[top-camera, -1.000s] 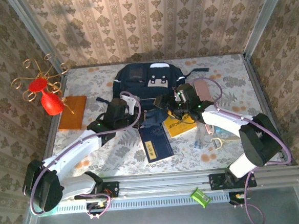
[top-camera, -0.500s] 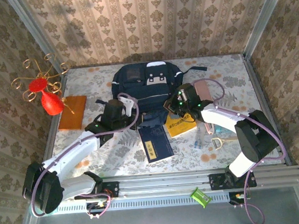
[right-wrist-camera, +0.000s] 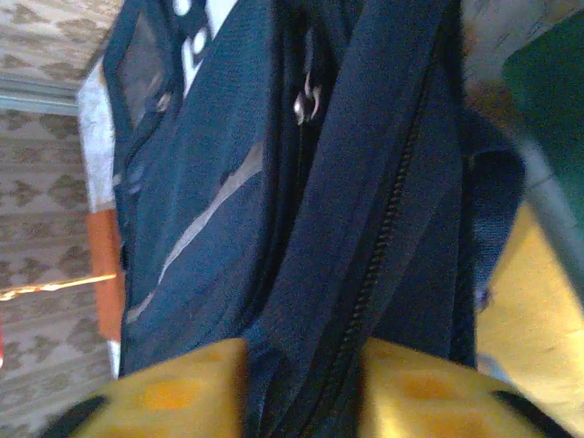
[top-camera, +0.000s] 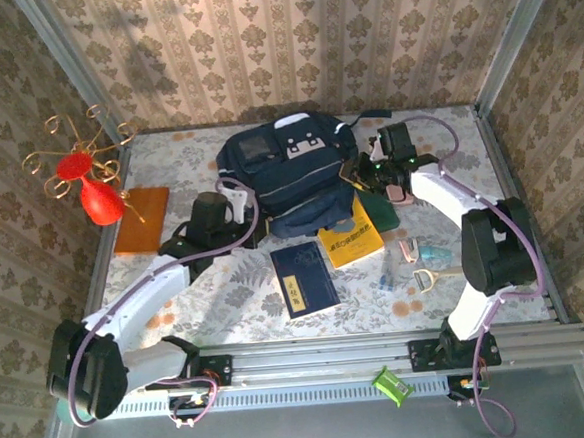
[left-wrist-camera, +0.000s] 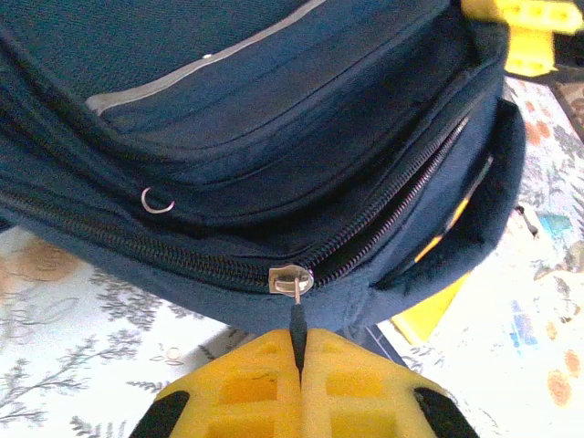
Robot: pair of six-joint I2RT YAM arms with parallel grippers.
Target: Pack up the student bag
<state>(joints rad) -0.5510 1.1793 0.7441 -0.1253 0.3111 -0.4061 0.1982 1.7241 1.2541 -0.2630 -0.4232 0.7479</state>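
Observation:
The student bag (top-camera: pixel 287 171), dark navy with white patches, lies at the back middle of the table, bunched up. In the left wrist view its main zip runs across, with the silver slider (left-wrist-camera: pixel 290 278) just above my left gripper (left-wrist-camera: pixel 299 358), which is shut on the black zip pull (left-wrist-camera: pixel 297 327). In the top view my left gripper (top-camera: pixel 234 199) sits at the bag's front left corner. My right gripper (top-camera: pixel 362 177) is at the bag's right side. Its yellow fingers (right-wrist-camera: pixel 164 392) are part open at a fold of the bag (right-wrist-camera: pixel 301 274) beside a zip.
A yellow book (top-camera: pixel 349 243), a small dark blue book (top-camera: pixel 304 279) and a green book (top-camera: pixel 377 213) lie in front of the bag. An orange book (top-camera: pixel 140 220) and a red vase (top-camera: pixel 96 199) stand at the left. Small items (top-camera: pixel 424 270) lie at the front right.
My right gripper has moved from the bag's front edge to its right side, toward the back. The bag has shifted back and bunched up. My left gripper kept its grip on the zip pull.

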